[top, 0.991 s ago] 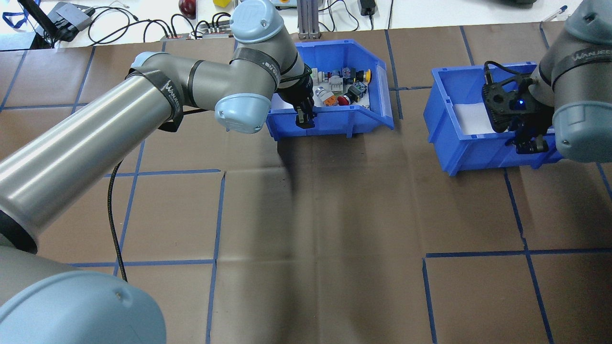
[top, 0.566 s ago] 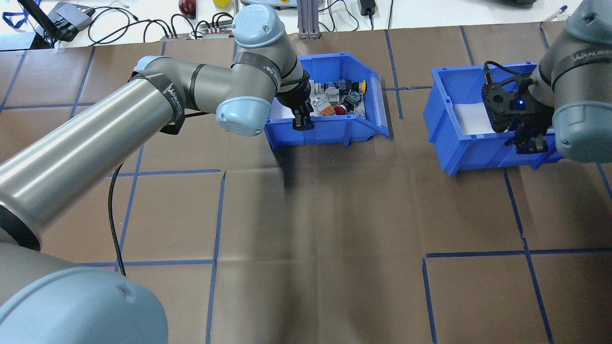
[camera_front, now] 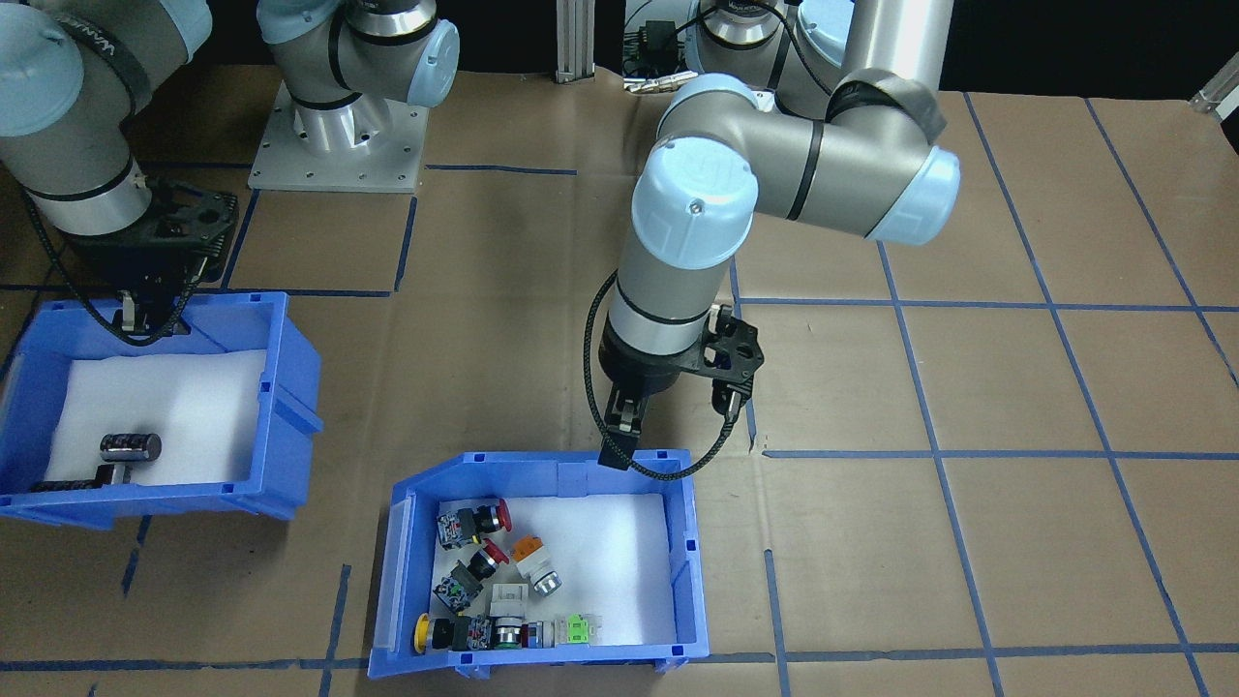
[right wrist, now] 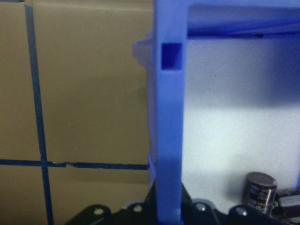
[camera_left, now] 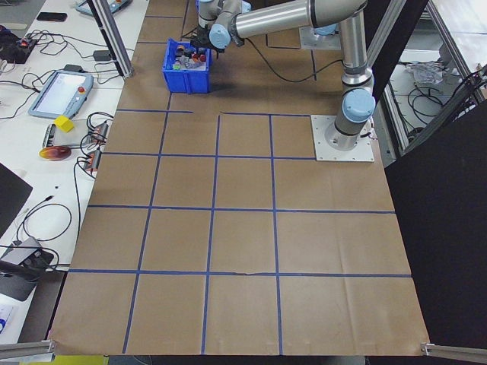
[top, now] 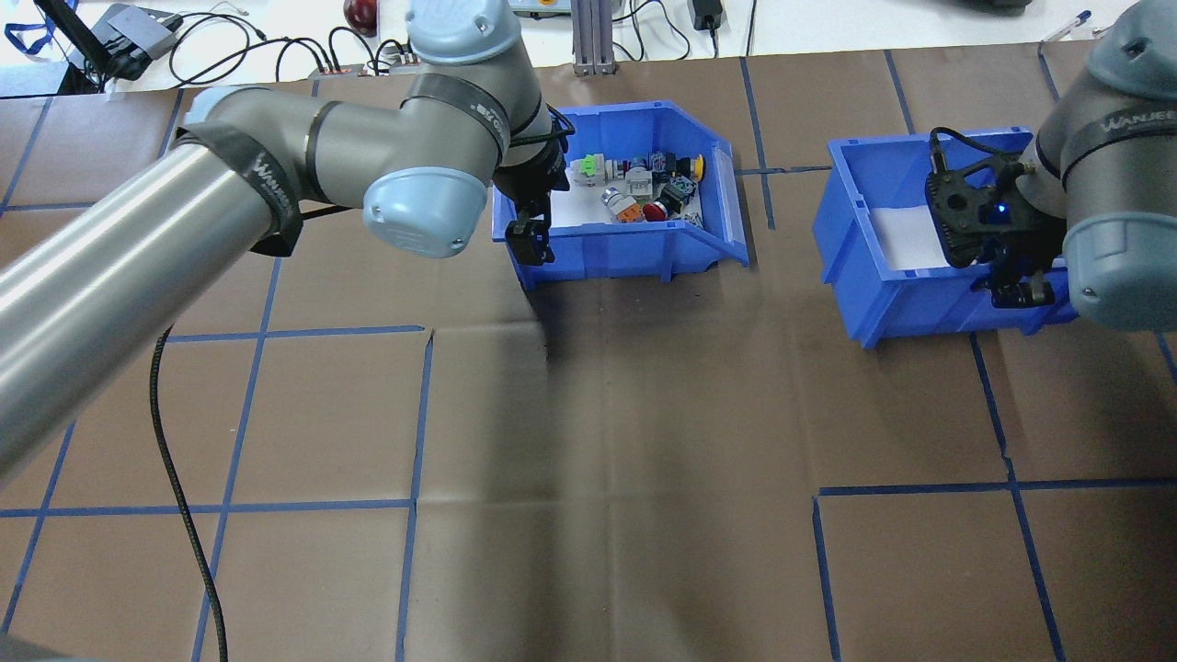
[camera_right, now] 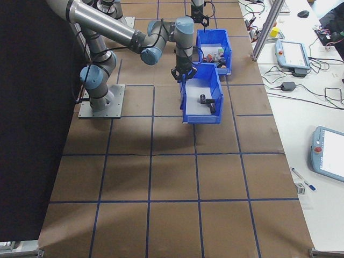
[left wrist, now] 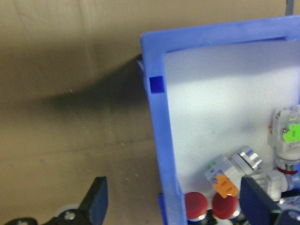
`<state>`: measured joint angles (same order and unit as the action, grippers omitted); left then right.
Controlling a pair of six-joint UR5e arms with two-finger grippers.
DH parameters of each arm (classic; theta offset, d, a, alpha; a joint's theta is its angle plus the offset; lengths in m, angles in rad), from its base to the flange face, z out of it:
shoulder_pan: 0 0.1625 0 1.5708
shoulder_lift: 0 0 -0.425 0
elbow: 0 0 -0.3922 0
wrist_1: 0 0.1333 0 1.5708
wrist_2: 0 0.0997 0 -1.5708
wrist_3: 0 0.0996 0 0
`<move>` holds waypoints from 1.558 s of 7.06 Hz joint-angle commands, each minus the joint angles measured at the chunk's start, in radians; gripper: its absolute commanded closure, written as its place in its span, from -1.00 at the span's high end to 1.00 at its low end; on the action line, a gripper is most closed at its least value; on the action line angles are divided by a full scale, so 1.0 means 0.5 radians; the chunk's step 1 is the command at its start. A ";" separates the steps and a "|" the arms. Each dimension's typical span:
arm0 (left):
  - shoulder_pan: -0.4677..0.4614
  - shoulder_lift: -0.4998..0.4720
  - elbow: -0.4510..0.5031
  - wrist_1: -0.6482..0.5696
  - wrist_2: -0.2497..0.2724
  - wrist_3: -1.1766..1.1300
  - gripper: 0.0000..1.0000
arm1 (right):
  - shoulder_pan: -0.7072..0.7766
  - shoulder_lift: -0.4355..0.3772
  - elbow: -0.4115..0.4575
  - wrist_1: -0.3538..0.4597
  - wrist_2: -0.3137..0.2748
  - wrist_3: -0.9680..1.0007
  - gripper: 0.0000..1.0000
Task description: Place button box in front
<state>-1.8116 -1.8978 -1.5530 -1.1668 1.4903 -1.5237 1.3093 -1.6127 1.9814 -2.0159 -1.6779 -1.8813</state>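
The button box [top: 625, 250], a blue bin with white foam and red, orange, green and yellow switches, rests on the brown table at the far centre; it also shows in the front view [camera_front: 683, 552] and the left wrist view [left wrist: 161, 140]. My left gripper [top: 531, 244] [camera_front: 618, 447] is open at the box's near-left corner. In the wrist view its fingers [left wrist: 97, 199] stand wide apart either side of the box wall, touching nothing. My right gripper [top: 1016, 292] [camera_front: 145, 324] [right wrist: 166, 213] is shut on the near wall of a second blue bin [top: 883, 294].
The second bin [camera_front: 290, 387] holds dark cylindrical capacitors [camera_front: 131, 447] [right wrist: 260, 187] on white foam. Beyond the table's far edge lie cables and a power strip [top: 368, 55]. The left arm's mounting plate [camera_left: 342, 141] sits at the robot's side.
The button box came down and settled flat on the table. My left gripper then let go of its near wall, opened, and shifted left to the box's corner. The right bin shifted slightly.
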 commanded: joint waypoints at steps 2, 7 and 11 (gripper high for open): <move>0.355 0.542 -0.115 -0.593 0.011 1.145 0.98 | 0.041 -0.320 0.380 -0.131 0.012 0.090 -0.83; 0.555 0.690 -0.198 -0.523 0.213 2.322 0.98 | 0.463 -0.475 0.559 -0.119 0.003 0.632 -0.83; 0.580 0.746 -0.244 -0.437 0.231 2.906 0.99 | 1.080 -0.456 0.566 -0.153 -0.007 1.133 -0.83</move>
<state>-1.5263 -1.5262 -1.6712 -1.3931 1.6032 -0.1075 1.7682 -1.8431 2.2676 -2.0868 -1.6796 -1.3691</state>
